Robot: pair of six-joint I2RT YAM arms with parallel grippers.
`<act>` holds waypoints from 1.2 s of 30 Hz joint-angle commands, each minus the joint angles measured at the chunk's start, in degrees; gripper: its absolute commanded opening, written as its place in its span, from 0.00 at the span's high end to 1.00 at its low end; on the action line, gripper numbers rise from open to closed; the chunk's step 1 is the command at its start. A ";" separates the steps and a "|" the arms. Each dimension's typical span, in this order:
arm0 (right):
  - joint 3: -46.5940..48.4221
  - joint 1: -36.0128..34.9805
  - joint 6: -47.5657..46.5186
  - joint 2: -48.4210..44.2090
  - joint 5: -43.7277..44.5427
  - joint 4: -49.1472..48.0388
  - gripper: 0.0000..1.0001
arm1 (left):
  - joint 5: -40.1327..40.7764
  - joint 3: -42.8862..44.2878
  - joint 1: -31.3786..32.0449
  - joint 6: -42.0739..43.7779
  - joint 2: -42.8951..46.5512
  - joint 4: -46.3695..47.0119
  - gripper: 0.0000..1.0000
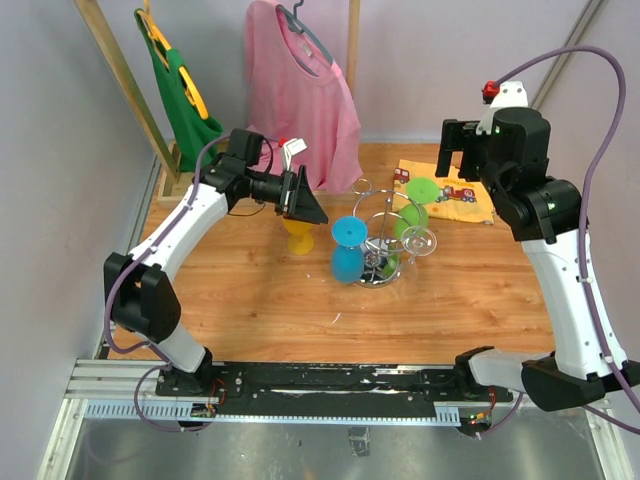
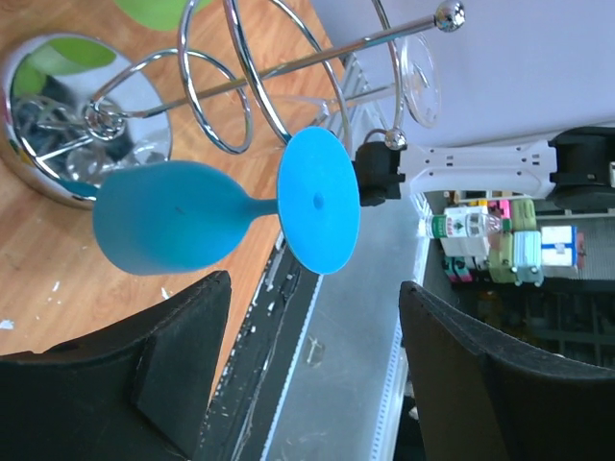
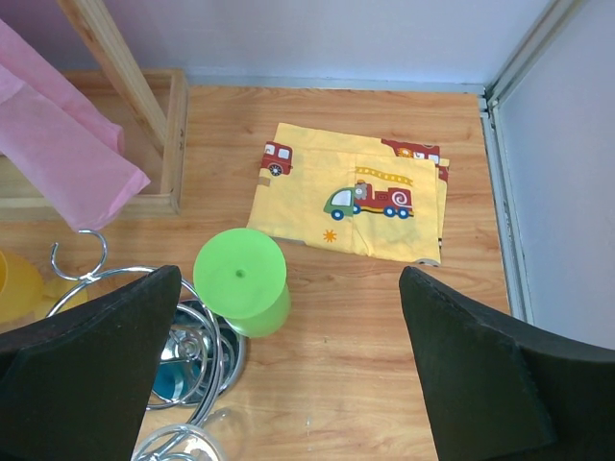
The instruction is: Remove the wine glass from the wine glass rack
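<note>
We see blue wine glass (image 2: 168, 226) hanging upside down on rack (image 2: 48, 163), just ahead of spread, empty left fingers (image 2: 163, 365); right fingers (image 3: 96, 355) spread, well apart. We risk its foot snagging wire, tipping rack and clear glass (image 1: 418, 242)

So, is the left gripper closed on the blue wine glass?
No, the left gripper is open, and the blue wine glass hangs on the wine glass rack ahead of it.

Pink shirt (image 1: 300, 100) (hung), green garment (image 1: 186, 102), perhaps an apron, fire-truck cloth (image 3: 317, 226)
</note>
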State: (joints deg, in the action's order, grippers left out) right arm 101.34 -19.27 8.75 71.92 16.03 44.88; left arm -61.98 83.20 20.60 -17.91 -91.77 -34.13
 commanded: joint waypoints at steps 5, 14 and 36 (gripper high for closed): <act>-1.90 0.98 0.81 -1.08 0.61 -0.21 0.02 | -6.22 0.07 0.92 -3.37 -1.47 -1.56 0.28; -2.56 1.07 0.47 -1.77 0.25 -0.12 0.02 | -7.00 1.05 2.16 -4.38 -4.35 -1.57 0.32; -6.28 1.07 1.08 -5.06 0.97 0.56 0.02 | -8.80 2.46 3.56 -7.73 -7.24 -1.55 0.49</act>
State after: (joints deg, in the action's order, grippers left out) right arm 96.01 -19.03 8.97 68.16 16.12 45.10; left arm -69.04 84.12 23.49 -24.62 -98.59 -34.98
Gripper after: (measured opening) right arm 0.984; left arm 0.516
